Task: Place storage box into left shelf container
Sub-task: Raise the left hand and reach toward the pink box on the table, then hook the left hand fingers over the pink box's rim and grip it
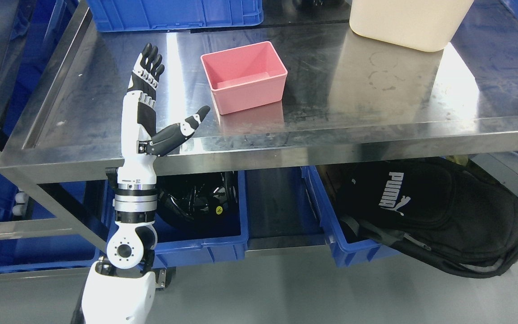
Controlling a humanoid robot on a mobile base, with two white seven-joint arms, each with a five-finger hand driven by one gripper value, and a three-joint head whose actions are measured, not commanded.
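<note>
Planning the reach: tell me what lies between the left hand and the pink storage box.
Nothing: in the head view only bare steel tabletop separates the open left hand from the pink storage box.

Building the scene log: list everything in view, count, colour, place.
storage box: 1, pink, empty, on steel table, centre
tub: 1, cream, table's far right
crate: 1, blue, table's far left edge
shelf bins: 2, blue, under table; left holds a black shiny item, right holds backpack
backpack: 1, black, spilling out of right bin
left hand: 1, white and black, fingers spread, over table's front left, apart from box
right hand: not in view
</note>
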